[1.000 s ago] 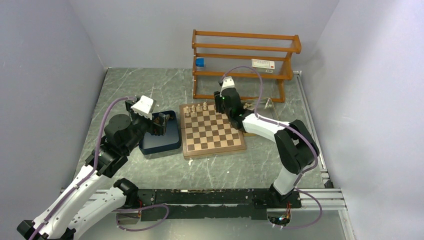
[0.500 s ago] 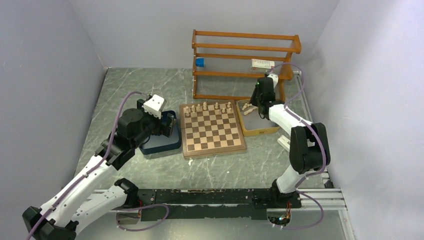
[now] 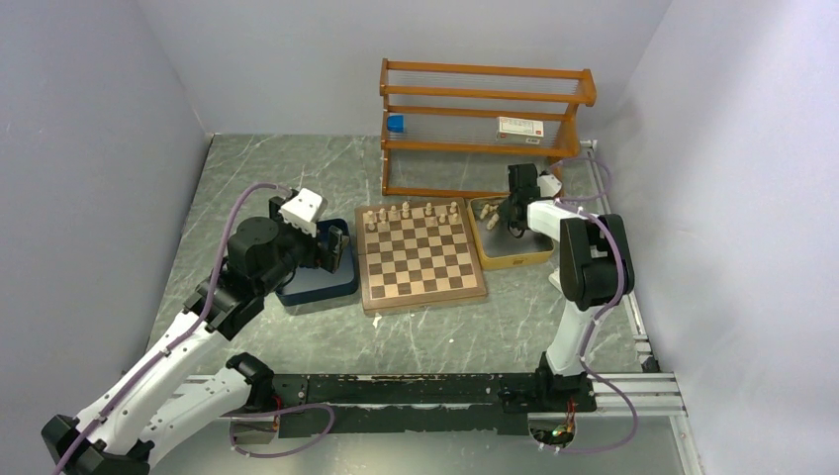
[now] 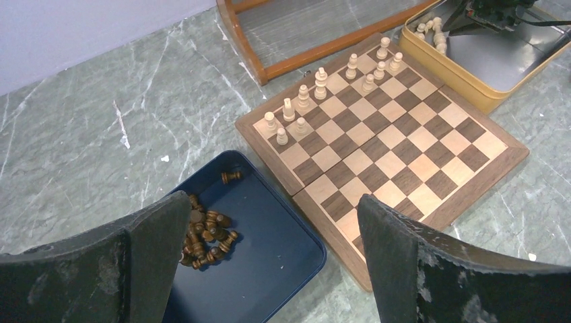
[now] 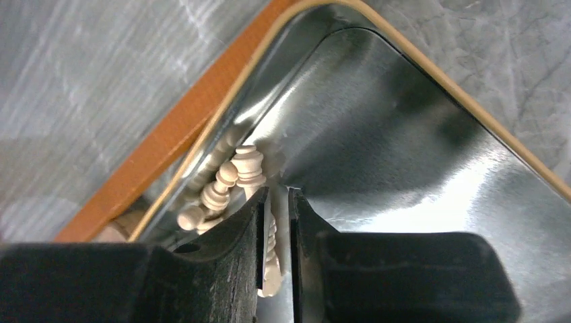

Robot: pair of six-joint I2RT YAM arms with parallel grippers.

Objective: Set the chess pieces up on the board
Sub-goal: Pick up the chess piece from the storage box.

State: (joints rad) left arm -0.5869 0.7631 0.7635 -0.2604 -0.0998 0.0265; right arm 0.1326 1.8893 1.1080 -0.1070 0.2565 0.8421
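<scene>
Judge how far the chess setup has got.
Done: several cream pieces stand along the board's far rows. In hand: nothing yet; the right fingers are over the cream pieces in the tan tray. Left: the cream pieces there and all dark pieces in the blue tray.

A grey-green marbled tabletop [image 3: 297, 168] is enclosed by plain pale grey walls [image 3: 89, 148] at 9, 12 and 3 o'clock, with an orange-brown wooden rack [image 3: 490, 93] standing at 1 o'clock under even light.

Marbled grey table [image 3: 297, 168]. Board [image 3: 425, 262] at centre, blue tray [image 3: 322, 284] just left, tan tray [image 3: 514, 263] just right. Wooden rack [image 3: 485, 94] stands behind.
</scene>
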